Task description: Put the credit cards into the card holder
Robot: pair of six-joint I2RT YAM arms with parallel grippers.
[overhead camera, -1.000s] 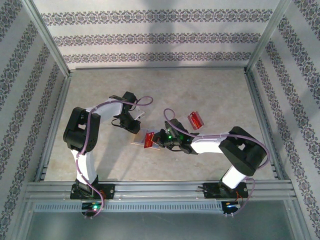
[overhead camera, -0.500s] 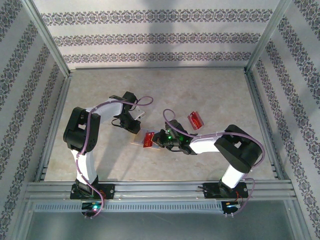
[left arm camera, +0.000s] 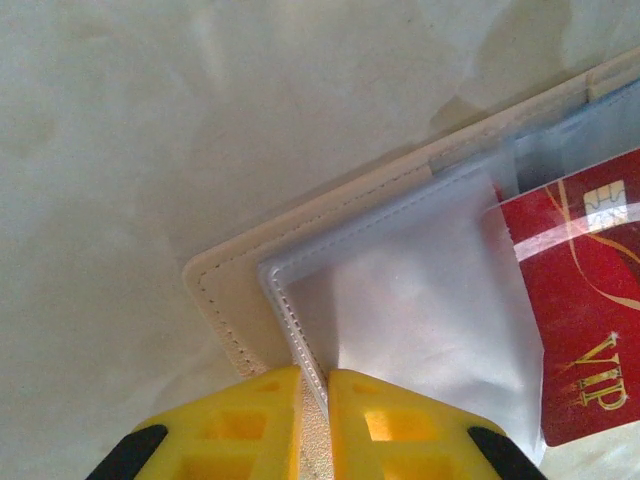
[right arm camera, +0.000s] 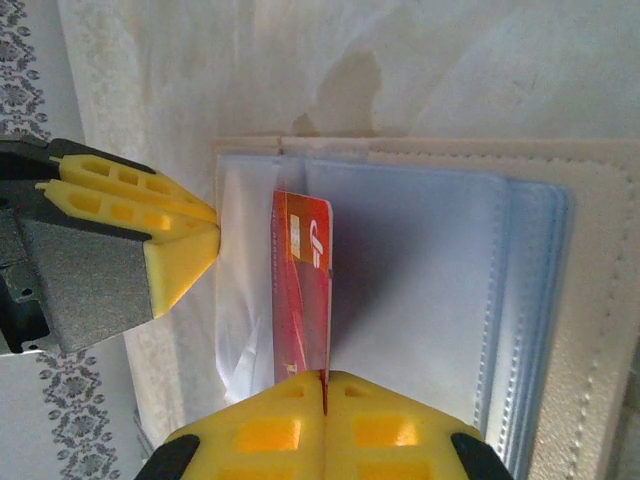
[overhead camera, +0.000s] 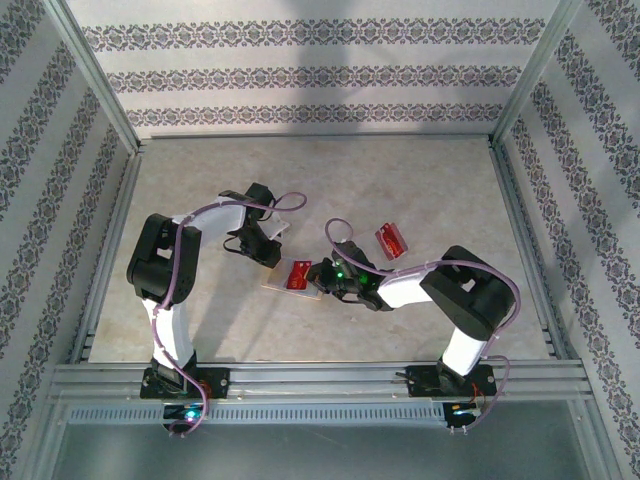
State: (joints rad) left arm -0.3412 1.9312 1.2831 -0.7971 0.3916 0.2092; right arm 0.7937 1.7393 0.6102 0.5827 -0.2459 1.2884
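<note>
Right wrist: right claw pinches a credit card into the card holder while left claw clamps its sleeve (likely steadying the pocket).

Soft light falls at an angle onto the pale table, leaving long, soft shadows beside the arms. Close up, white glare streaks the card holder's glossy sleeve over the credit card. The yellow jaws at the lower edge of each wrist view are blurred, and the card throws a dark shadow.
</note>
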